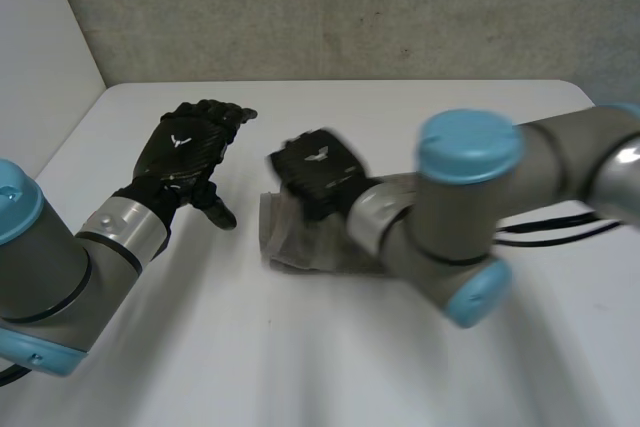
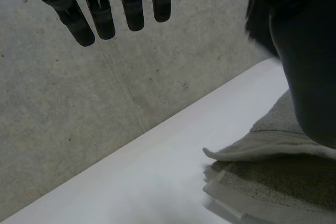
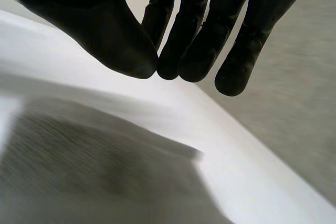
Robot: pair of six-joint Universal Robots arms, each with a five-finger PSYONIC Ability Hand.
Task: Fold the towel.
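Note:
A small grey towel [image 1: 298, 239] lies folded in a thick bundle at the middle of the white table [image 1: 420, 117]. My right hand [image 1: 315, 173] hovers over its far part, back facing up. Seen from the right wrist, the thumb and fingertips [image 3: 197, 56] are pinched together with nothing between them, and the towel [image 3: 79, 171] lies below them. My left hand [image 1: 188, 152] floats to the left of the towel with its fingers [image 2: 100, 17] straight and apart, touching nothing. In the left wrist view, the towel's layered edge [image 2: 262, 174] lies beside the dark left thumb.
A grey wall [image 1: 350, 7] runs behind the table's far edge. Bare tabletop [image 1: 200, 347] spreads in front of the towel and on both sides. My right arm [image 1: 470, 207] reaches across the table from the right.

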